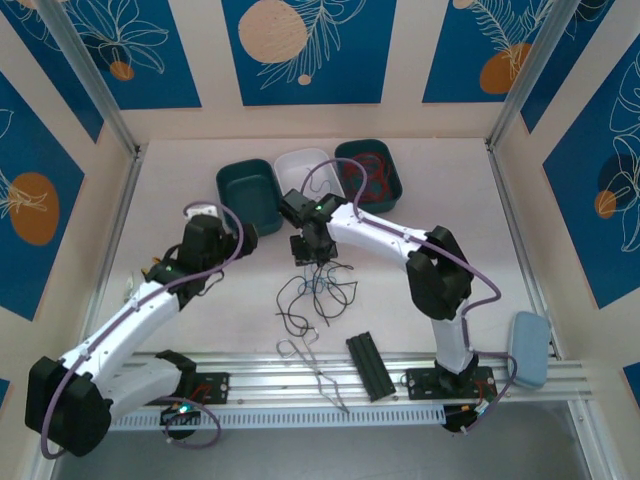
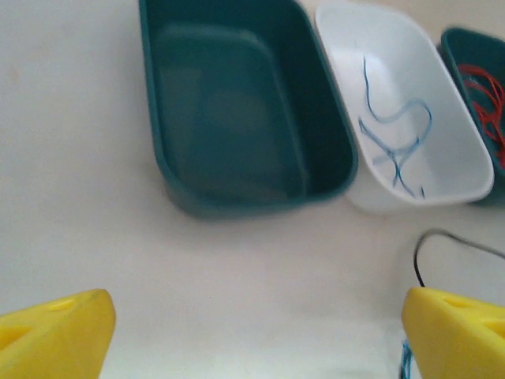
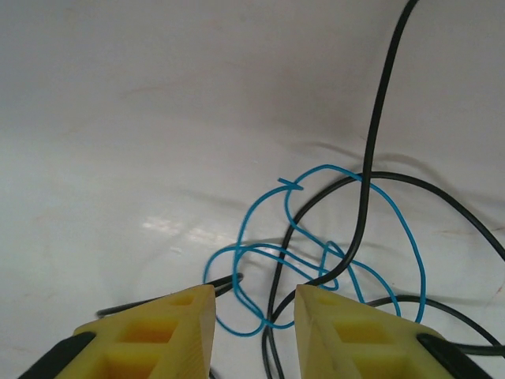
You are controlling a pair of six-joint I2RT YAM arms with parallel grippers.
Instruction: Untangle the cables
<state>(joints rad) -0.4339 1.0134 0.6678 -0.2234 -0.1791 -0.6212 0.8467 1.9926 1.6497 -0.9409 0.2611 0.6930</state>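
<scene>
I judge this roughly half done: red cables (image 1: 372,185) lie in one teal tray (image 1: 397,170), a blue strand (image 2: 366,79) in the white tray (image 2: 347,39). A blue-black tangle (image 3: 364,178) lies on the tabletop (image 3: 118,118) under my right end effector (image 3: 252,298), narrowly parted and empty. My left end effector (image 2: 256,309) gapes wide.

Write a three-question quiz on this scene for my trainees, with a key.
1. True or false: the white tray is empty.
2. Which colours are the tangled cables below the right gripper? A red and blue; B blue and black; C red and black.
3. Fill in: the left gripper is ____.
Key: 1 false, it holds a blue cable; 2 B; 3 open.
</scene>
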